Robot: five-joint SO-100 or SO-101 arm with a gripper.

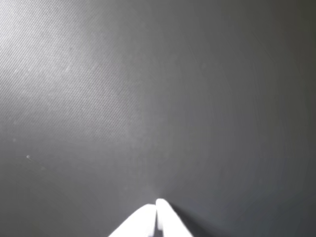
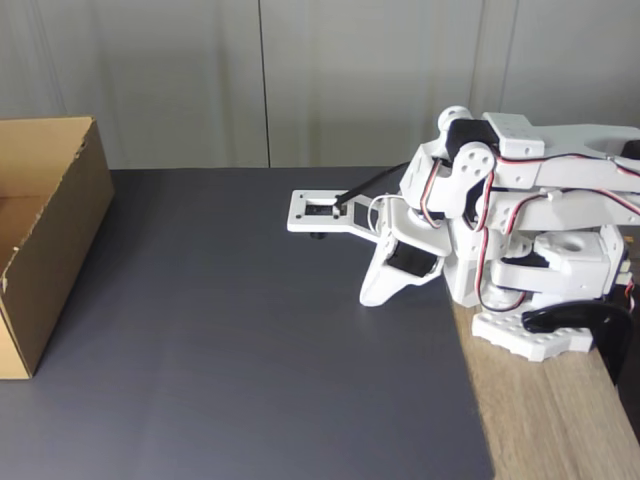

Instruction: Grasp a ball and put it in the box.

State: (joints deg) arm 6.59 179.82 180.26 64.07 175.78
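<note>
One folded arm rests at the mat's [image 2: 250, 330] right edge, its gripper [image 1: 157, 207] closed on nothing, fingertips touching; the box [image 2: 45, 250] waits far left, ready for loading.

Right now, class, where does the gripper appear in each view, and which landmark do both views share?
Wrist view: the gripper enters at the bottom edge, near the middle, its white tips closed together.
Fixed view: the gripper sits right of centre, folded down under the arm, tips pointing nearly level over the table surface.
Shared landmark: the dark grey mat lies beneath the gripper in both.
</note>
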